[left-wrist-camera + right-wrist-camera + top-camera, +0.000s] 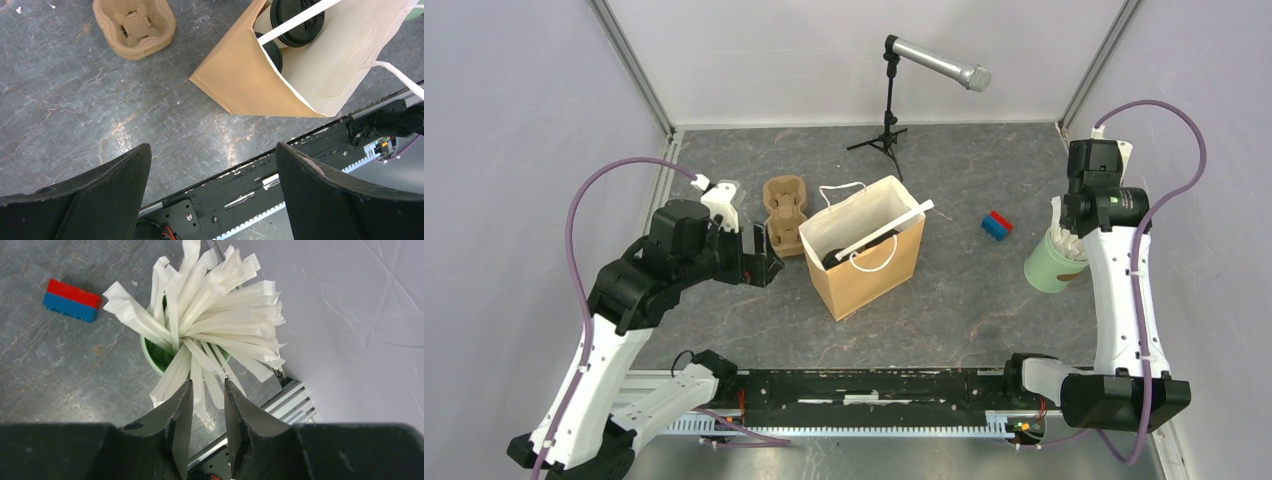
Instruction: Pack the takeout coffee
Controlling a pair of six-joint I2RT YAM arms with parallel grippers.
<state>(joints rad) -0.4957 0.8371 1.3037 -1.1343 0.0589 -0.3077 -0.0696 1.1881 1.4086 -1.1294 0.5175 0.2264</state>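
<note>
The left claw (212, 147) gapes fully, empty, above the surface (75, 110); the right claw (208, 382) is narrowed above wrapped straws (225, 315).

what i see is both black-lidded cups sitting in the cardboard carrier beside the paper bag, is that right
No: the cardboard carrier is empty. Both black-lidded cups sit inside the paper bag beside it, as the left wrist view shows.

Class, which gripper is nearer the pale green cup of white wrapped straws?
Right. The right gripper sits over the green cup; the left gripper hovers beside the brown paper bag.
</note>
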